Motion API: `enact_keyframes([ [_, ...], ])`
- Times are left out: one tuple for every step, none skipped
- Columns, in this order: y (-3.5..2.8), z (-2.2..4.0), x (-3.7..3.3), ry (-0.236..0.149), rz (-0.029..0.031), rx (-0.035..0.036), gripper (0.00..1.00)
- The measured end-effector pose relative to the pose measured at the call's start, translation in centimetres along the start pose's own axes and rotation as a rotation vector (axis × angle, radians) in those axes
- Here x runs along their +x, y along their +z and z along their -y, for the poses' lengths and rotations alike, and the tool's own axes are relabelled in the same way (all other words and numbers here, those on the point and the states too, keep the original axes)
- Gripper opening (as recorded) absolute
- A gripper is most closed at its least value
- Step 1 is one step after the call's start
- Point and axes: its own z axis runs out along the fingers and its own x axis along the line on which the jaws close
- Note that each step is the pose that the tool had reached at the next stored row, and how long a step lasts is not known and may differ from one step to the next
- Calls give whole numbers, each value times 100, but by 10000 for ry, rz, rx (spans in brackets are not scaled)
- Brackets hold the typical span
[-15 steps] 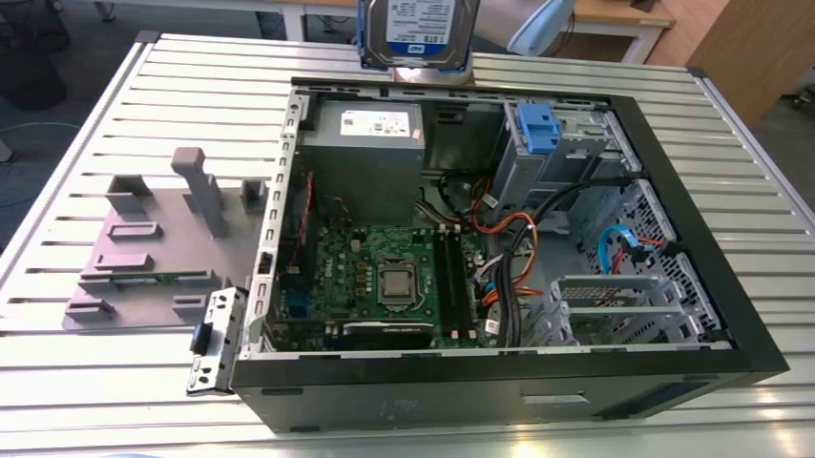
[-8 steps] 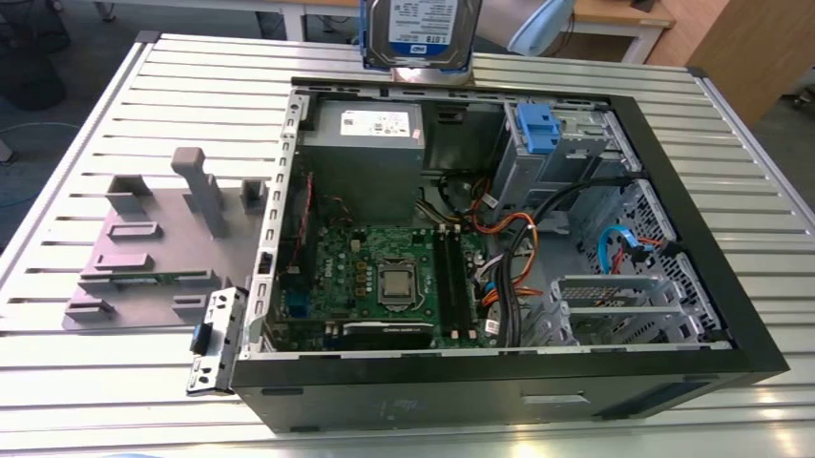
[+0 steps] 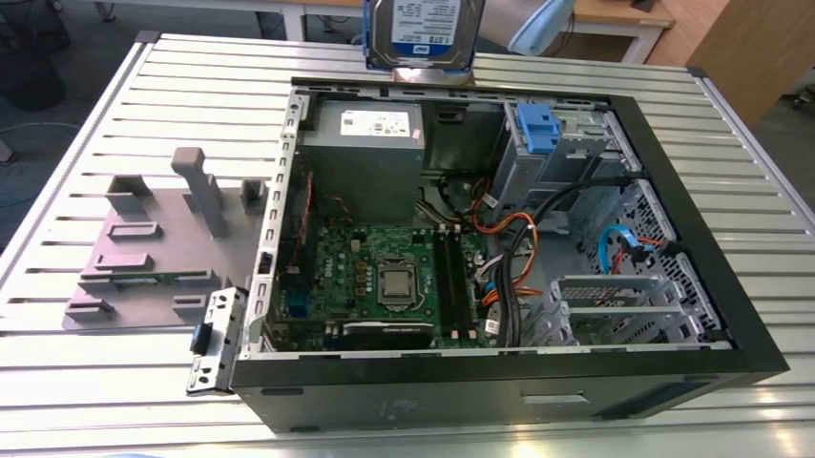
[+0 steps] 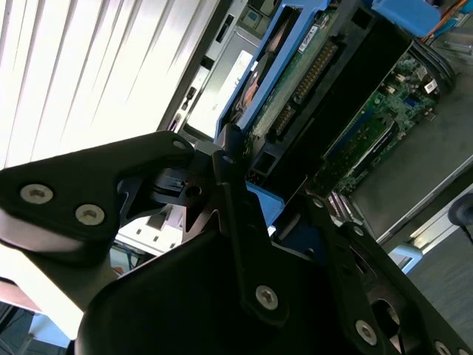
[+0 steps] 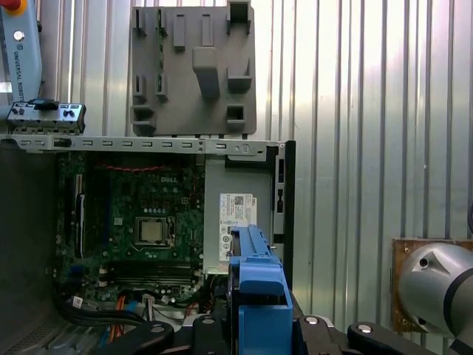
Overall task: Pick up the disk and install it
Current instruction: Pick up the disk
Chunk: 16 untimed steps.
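Note:
The disk, a silver drive with a blue-and-white label, hangs upright in the air above the far edge of the open computer case. In the second wrist view my gripper is shut on the disk, whose green circuit board and blue rails show between the black fingers. The first wrist view shows the disk's blue rail edge-on in my gripper, above the case's corner by the power supply. The empty metal drive bay with a blue latch sits at the case's far right.
Inside the case are a grey power-supply box, a green motherboard and bundled cables. A grey moulded fixture lies on the slatted table at the exterior view's left. A metal bracket leans by the case.

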Motion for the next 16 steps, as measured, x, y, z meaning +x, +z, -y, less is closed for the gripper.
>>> enact_keyframes([
  [0,4,0,0,0,0,36],
  [0,8,0,0,0,0,36],
  [0,11,0,0,-1,-1,36],
  [0,15,0,0,0,-1,36],
  [0,19,0,0,0,-1,36],
  [1,22,0,0,0,-1,36],
  [1,25,0,0,0,-1,36],
  [1,29,0,0,-1,-1,36],
  [1,32,0,0,0,0,36],
  [2,36,0,0,0,0,36],
  [2,39,0,0,0,0,36],
  [3,41,1,0,1,1,36],
  [3,44,0,0,0,0,36],
  [5,47,0,0,1,0,36],
  [6,51,1,0,1,0,36],
  [8,55,1,0,1,0,36],
])
